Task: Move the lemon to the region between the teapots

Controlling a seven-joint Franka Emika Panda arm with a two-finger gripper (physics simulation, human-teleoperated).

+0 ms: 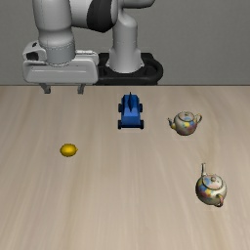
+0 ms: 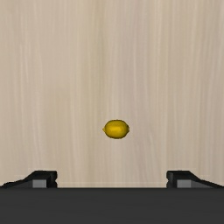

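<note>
Over the wooden table (image 1: 39, 205) the gripper (image 1: 62, 89) hangs with its jaws spread wide and nothing between them, so the step in hand looks like the approach to the pick. Two teapots, one (image 1: 185, 122) nearer the robot's base and one (image 1: 211, 187) farther forward, stand at the exterior view's right, and the bare gap between them is the goal. A blue toy car (image 1: 130, 110) sits close to the likely carry path, so I would lift well clear of it or route around it. The lemon (image 1: 68, 150) lies alone at the exterior view's left, well apart from the teapots. In the wrist view its long axis seems to run along the line between the fingertips (image 2: 39, 178). Centring it first, perhaps with a quarter turn to close across its narrower waist, should stop it rolling out. Most of the arm is cut off, the teapots' pattern is hard to make out, and the fingertips barely show.
</note>
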